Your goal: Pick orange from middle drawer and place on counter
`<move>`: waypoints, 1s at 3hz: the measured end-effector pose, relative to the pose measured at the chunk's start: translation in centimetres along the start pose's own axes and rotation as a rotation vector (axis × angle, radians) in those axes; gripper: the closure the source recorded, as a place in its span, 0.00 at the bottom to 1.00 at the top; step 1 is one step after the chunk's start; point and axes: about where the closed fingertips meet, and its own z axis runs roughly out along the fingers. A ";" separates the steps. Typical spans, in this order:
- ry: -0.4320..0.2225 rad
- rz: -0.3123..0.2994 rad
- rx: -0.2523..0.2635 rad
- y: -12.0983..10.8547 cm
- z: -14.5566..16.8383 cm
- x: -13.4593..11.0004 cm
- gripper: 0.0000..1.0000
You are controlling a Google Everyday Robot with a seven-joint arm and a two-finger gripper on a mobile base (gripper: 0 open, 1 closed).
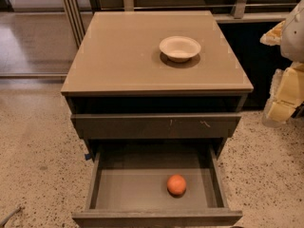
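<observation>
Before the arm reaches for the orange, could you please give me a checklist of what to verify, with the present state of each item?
1. Middle drawer pulled open: ok.
2. Orange uncovered on the drawer floor, right of centre: ok.
3. Counter has bare surface beside the white bowl for setting it down: ok.
4. Gripper positioned over the drawer: not ok; it is at the right edge of the view, beside the cabinet and apart from the orange.
5. Gripper holding nothing: ok.

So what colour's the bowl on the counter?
Off-white bowl, seen in the camera view; the gripper hangs at the right edge.
</observation>
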 end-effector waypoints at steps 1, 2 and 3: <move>0.000 0.000 0.000 0.0 0.0 0.0 0.00; 0.000 0.000 0.000 0.0 0.0 0.0 0.16; -0.084 0.030 -0.043 0.5 4.6 0.6 0.47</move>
